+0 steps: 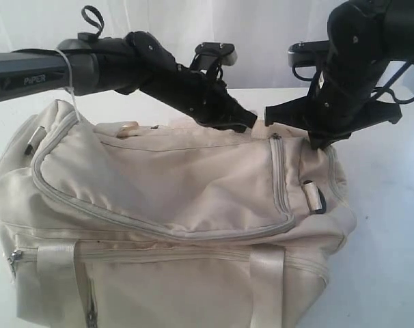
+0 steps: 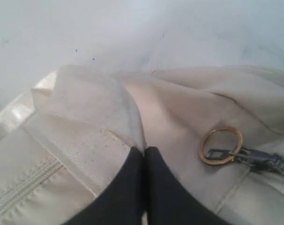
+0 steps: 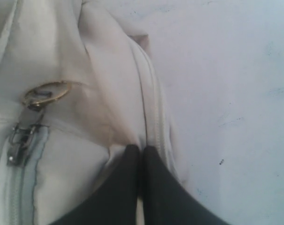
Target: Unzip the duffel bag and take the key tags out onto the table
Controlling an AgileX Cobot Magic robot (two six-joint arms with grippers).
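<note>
1. While both arms reach down over it, the bag (image 1: 180, 178) sits on the white table (image 1: 391, 225) and fills most of the exterior view. Its long side with the two satin straps (image 1: 57, 263) faces the camera.
2. We see the left gripper (image 2: 144, 152) at the bag's far top edge. Its two black fingers (image 2: 123, 187) are clenched tip against tip, and the tips touch a raised fold of cream cloth. We cannot tell whether any cloth is caught between them.
3. We see the right gripper (image 3: 141, 149) at the far top corner of the bag's right end. Its fingers (image 3: 165, 187) are also pressed tight together. The tips rest on the cloth just beside a stitched zipper seam, and again we cannot tell whether they pinch it.
4. A gold ring (image 2: 220, 146) lies flat on top of the bag, hooked to a grey metal zipper pull (image 2: 254, 157). In each wrist view it is near the fingertips but clearly apart from them, and neither gripper touches it.
5. The grey zipper (image 1: 281, 181) that curves round the bag's top flap looks closed along the stretch we see in the exterior view.
6. A black clip (image 1: 319, 199) hangs at the bag's right end, below the right gripper.
</note>
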